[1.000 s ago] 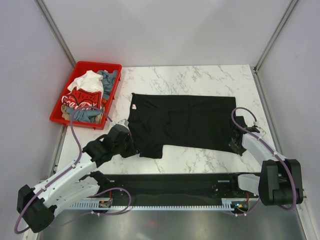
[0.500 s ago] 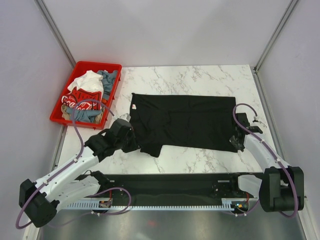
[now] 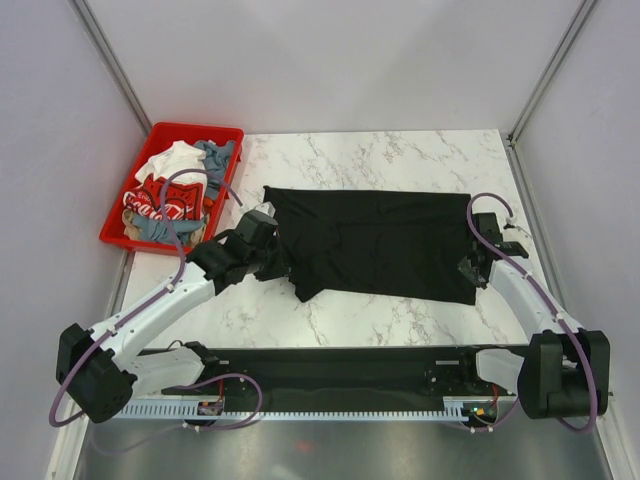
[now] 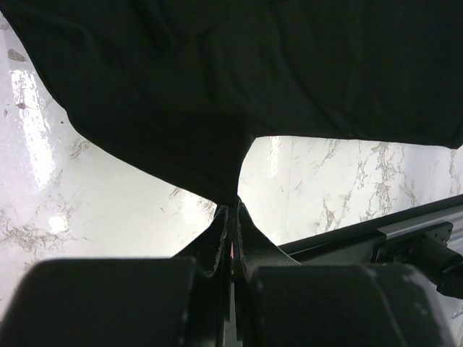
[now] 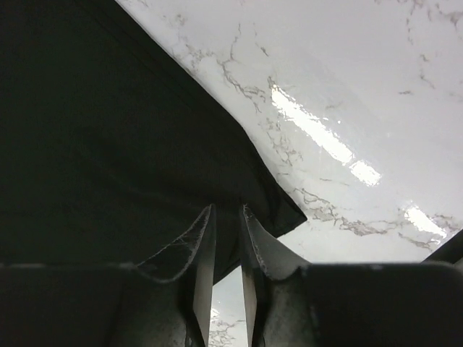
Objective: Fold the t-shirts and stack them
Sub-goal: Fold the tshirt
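White marble table (image 3: 400, 160) between pale walls. The black t-shirt (image 3: 380, 245) lies spread across the middle with its far edge straight. Marble shows in a broad strip beyond that edge and a narrower one along the near side. The left gripper (image 4: 233, 210) is clamped on the shirt's near-left edge, which is drawn up to a point. The right gripper (image 5: 227, 210) sits at the near-right corner, jaws narrowly parted. A red bin (image 3: 165, 135) at the far left holds the other t-shirts (image 3: 175, 190).
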Controlling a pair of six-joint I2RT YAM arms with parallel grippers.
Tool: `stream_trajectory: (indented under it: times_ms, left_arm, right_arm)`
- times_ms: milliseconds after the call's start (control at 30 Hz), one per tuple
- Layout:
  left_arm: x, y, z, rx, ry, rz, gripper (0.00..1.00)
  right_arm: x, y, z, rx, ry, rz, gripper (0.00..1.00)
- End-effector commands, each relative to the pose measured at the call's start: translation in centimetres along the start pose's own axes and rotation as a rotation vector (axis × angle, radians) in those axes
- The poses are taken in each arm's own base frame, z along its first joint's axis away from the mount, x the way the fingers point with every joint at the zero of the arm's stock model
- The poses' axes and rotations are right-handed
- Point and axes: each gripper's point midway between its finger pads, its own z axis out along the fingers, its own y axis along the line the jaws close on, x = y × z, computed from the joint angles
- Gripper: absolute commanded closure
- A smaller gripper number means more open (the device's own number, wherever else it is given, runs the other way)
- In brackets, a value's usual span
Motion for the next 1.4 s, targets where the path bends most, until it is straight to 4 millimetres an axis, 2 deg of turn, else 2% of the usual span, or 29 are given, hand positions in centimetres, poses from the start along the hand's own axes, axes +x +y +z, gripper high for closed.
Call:
stream_trajectory:
  times_ms: [0, 233, 600, 700, 733, 800, 967, 1133, 1233, 1300, 1367]
  left_arm:
    - [-1.2, -0.5, -0.5, 0.013, -0.041, 0.038, 0.98]
    - [-0.9, -0.4, -0.6, 0.025, -0.034, 0.055, 0.98]
    - [-0.7, -0.4, -1.0, 0.044, -0.035, 0.06, 0.98]
    - [-0.7, -0.4, -1.0, 0.041, -0.038, 0.062, 0.98]
    - [-0.8, -0.4, -1.0, 0.04, -0.04, 0.059, 0.98]
    - [-1.2, -0.5, -1.2, 0.039, -0.055, 0.063, 0.98]
    - [-2.6, -1.0, -1.5, 0.031, -0.095, 0.069, 0.98]
    - [-3.5, -0.4, 0.0, -0.022, -0.079, 0.068, 0.98]
    - [-4.7, 0.2, 0.8, -0.056, -0.085, 0.063, 0.98]
    - [-6.2, 0.4, 0.9, -0.068, -0.101, 0.056, 0.98]
    - [-7.5, 0.5, 1.3, -0.08, -0.108, 0.047, 0.98]
  right_arm:
    - [1.6, -0.5, 0.4, 0.027, 0.062, 0.026, 0.72]
    - [3.7, -2.1, 1.8, 0.105, 0.106, 0.048, 0.67]
    - [5.1, -3.4, 3.8, 0.15, 0.097, 0.062, 0.67]
    - [5.3, -4.0, 3.9, 0.172, 0.092, 0.056, 0.83]
    - [5.1, -4.1, 3.9, 0.175, 0.083, 0.053, 0.98]
    - [4.8, -4.6, 3.7, 0.194, 0.068, 0.035, 1.0]
    - [2.5, -3.2, 2.2, 0.128, 0.018, 0.014, 1.0]
    - [0.2, -1.2, 1.4, 0.074, -0.013, -0.05, 1.0]
    - [-1.1, 0.4, 1.5, 0.045, -0.024, -0.111, 1.0]
    - [-2.0, 2.1, 1.8, 0.015, -0.02, -0.136, 1.0]
    - [-2.5, 2.9, 2.2, 0.014, -0.017, -0.167, 1.0]
